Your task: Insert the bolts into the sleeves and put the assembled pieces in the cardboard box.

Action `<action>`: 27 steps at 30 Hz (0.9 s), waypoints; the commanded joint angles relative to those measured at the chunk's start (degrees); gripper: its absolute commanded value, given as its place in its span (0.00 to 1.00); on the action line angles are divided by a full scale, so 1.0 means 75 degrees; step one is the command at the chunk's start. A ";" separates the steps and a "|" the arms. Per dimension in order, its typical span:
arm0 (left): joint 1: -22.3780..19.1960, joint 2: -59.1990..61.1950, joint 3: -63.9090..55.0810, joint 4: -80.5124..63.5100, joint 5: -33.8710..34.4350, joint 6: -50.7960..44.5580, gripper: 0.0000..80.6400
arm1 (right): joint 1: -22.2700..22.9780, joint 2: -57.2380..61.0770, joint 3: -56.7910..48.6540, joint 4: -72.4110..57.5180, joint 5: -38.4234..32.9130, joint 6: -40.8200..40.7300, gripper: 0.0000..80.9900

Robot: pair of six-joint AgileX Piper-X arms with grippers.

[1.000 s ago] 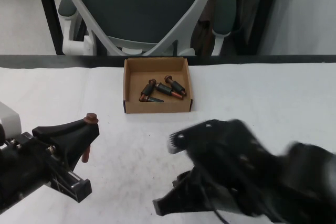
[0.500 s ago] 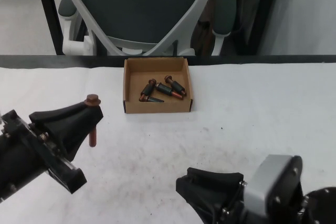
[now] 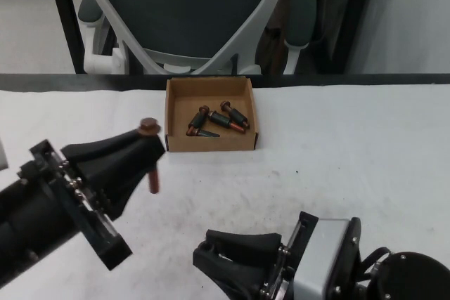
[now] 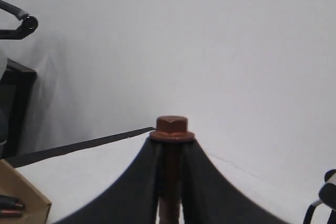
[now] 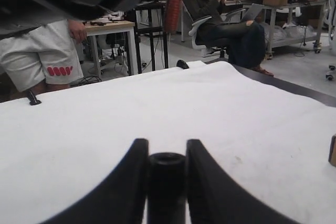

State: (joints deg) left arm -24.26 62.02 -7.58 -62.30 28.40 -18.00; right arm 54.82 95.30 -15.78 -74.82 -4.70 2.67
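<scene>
My left gripper (image 3: 146,154) is shut on a rust-coloured bolt (image 3: 151,166), held upright with its hex head up, above the white bench left of the cardboard box (image 3: 171,115). The left wrist view shows the bolt (image 4: 171,150) clamped between the black fingers (image 4: 139,182). My right gripper (image 5: 167,161) is low at the bench's near edge, shut on a black sleeve (image 5: 167,182) with its open end showing. The box holds several assembled pieces (image 3: 218,120). The bolt's threaded shank (image 5: 175,1) hangs in the right wrist view.
A grey office chair (image 3: 190,12) stands behind the bench's dark far edge (image 3: 351,79). The white bench cover (image 3: 337,152) spreads right of the box.
My left gripper has carried the bolt rightward toward the bench's middle. My right gripper has shifted left along the near edge, after dropping low and pulling back.
</scene>
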 commanded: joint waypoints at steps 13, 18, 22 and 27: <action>-0.0530 0.1507 -0.0012 -0.2233 -0.0279 -0.1368 0.01 | 0.0031 0.0169 -0.0101 -0.1010 -0.0094 -0.1048 0.00; -0.0530 0.1540 -0.0012 -0.2481 -0.0133 -0.1365 0.01 | 0.0017 0.0169 -0.0255 -0.0975 -0.0060 -0.1116 0.00; -0.0604 0.1540 -0.0012 -0.2611 0.0032 -0.1154 0.01 | 0.0017 0.0169 -0.0388 -0.0974 -0.0060 -0.1115 0.00; -0.1059 0.1540 -0.0012 -0.2609 0.0062 -0.0273 0.01 | 0.0017 0.0169 -0.0492 -0.0927 -0.0047 -0.1238 0.00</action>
State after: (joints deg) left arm -30.13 73.44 -7.58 -79.69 27.32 -25.56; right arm 54.88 96.57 -18.89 -81.00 -5.07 -6.04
